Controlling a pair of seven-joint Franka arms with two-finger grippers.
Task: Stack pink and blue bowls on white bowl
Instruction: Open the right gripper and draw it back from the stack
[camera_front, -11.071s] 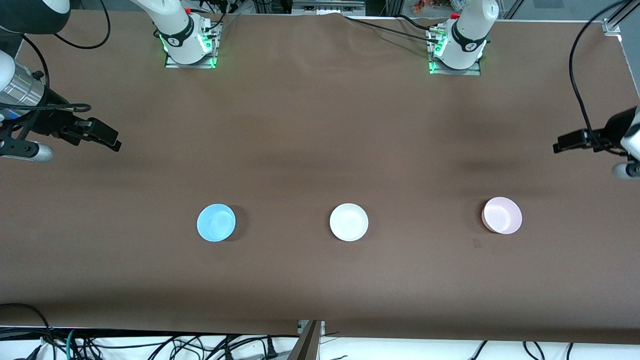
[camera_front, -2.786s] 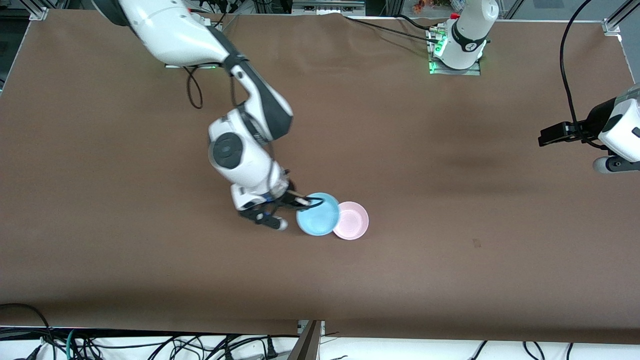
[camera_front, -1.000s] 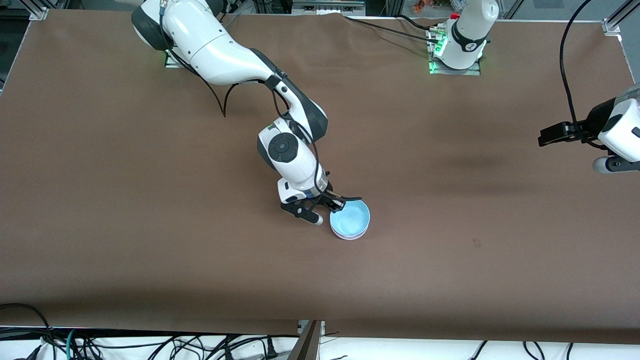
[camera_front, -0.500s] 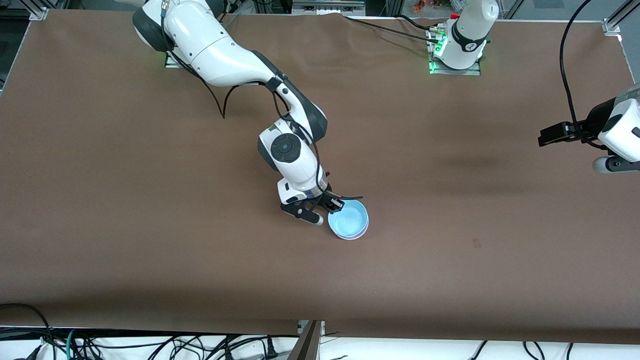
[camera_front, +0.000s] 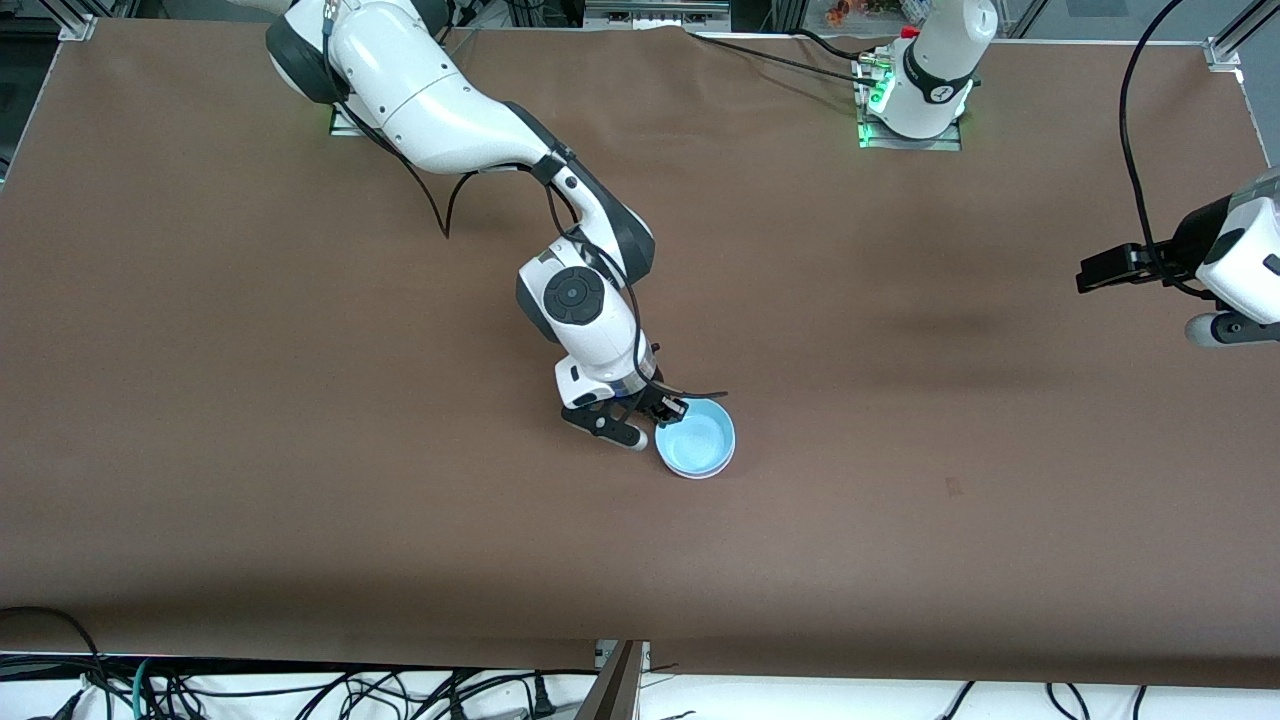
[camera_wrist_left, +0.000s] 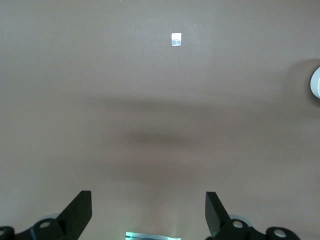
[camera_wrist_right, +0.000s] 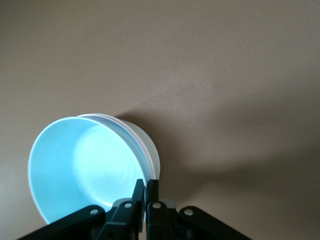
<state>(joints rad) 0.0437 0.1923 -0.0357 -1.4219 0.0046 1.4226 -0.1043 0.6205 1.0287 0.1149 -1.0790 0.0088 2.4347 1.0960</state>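
The light blue bowl sits on top of a stack near the table's middle. A pale rim of a bowl under it shows at its nearer edge. In the right wrist view the blue bowl is nested in the white bowl. The pink bowl is almost wholly hidden between them. My right gripper is shut on the blue bowl's rim, on the side toward the right arm's end. My left gripper waits in the air at the left arm's end of the table, open and empty.
The brown table cover is bare around the stack. A small white square mark lies on the cover below the left gripper. Cables hang along the table's nearer edge.
The right gripper brought the blue bowl over the pink bowl on the white bowl. In the last second it hardly moved and the blue bowl stayed in place. The left arm has not moved.
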